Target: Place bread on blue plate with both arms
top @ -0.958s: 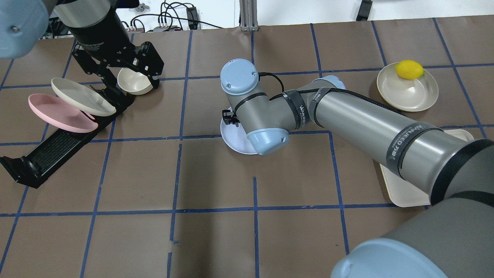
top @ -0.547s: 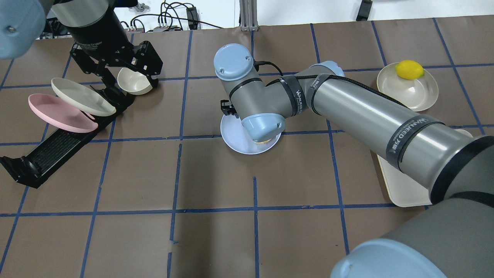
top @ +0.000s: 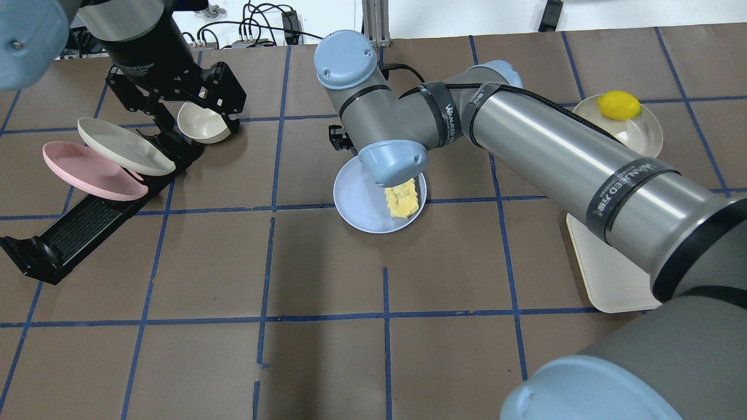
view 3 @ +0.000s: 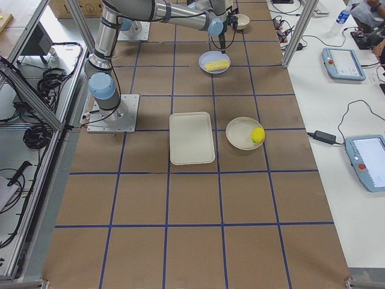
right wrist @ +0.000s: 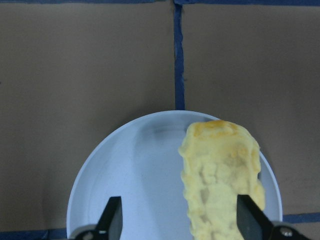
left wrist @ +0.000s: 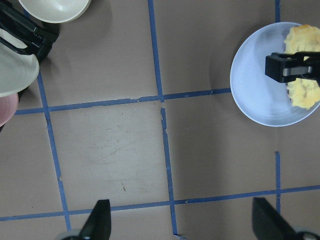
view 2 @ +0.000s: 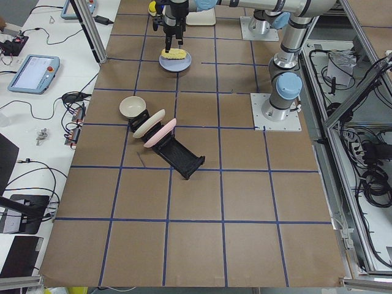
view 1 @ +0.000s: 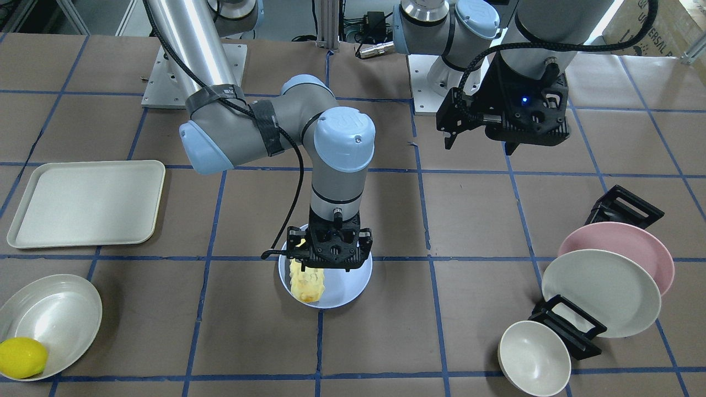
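Observation:
The bread [top: 401, 198] lies flat on the blue plate [top: 359, 201], on its right half, near the table's middle. It also shows in the right wrist view [right wrist: 220, 175] on the plate [right wrist: 135, 175], and in the front view [view 1: 308, 284]. My right gripper [right wrist: 180, 220] hangs open just above the plate and holds nothing; its fingers stand wider apart than the loaf. In the front view it [view 1: 331, 263] is over the plate's [view 1: 347, 289] robot-side rim. My left gripper [top: 198, 114] is open and empty at the far left, above bare table.
A black rack [top: 76, 227] at the left holds a pink plate [top: 87, 172] and a cream plate [top: 122, 146]. A cream plate [top: 642, 140] with a lemon [top: 618, 105] sits far right. A cream tray [top: 607, 274] lies under the right arm.
My right wrist has risen and drawn back toward the table's far side, uncovering the bread on the blue plate. The left arm has barely moved.

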